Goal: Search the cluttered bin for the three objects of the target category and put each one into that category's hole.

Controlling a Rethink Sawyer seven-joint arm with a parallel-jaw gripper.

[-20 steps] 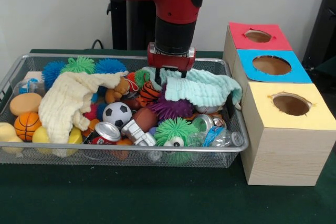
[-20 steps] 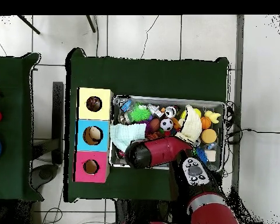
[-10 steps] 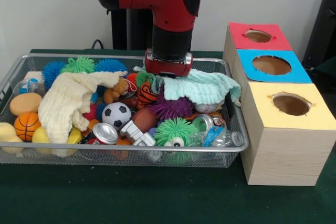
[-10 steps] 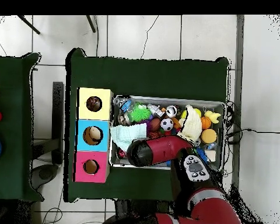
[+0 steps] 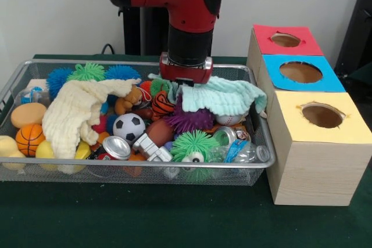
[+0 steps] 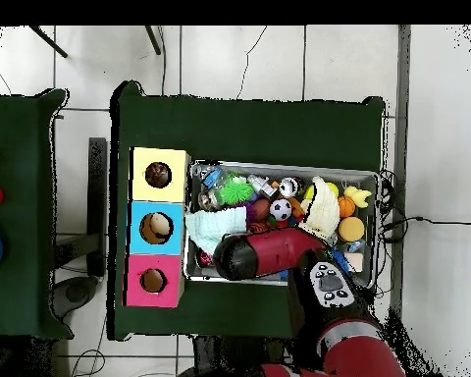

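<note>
Looking down the arm, I see the hand [image 5: 186, 82] pressed into the mint cloth [image 5: 224, 96] at the wire bin's [image 5: 256, 164] far side, beside the three-hole box [image 5: 302, 143]; its grip I cannot tell; versus a second ago, it sits lower, fingertips buried.

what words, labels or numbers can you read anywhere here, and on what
No text can be read in either view.
Plastic bottle at the bin's front right: a blue label, print too blurred to read.
Tin can: a red side, any print too small to read.
Red, blue and yellow box tops: plain colour, no lettering.
Robot arm: no marking shows.
</note>
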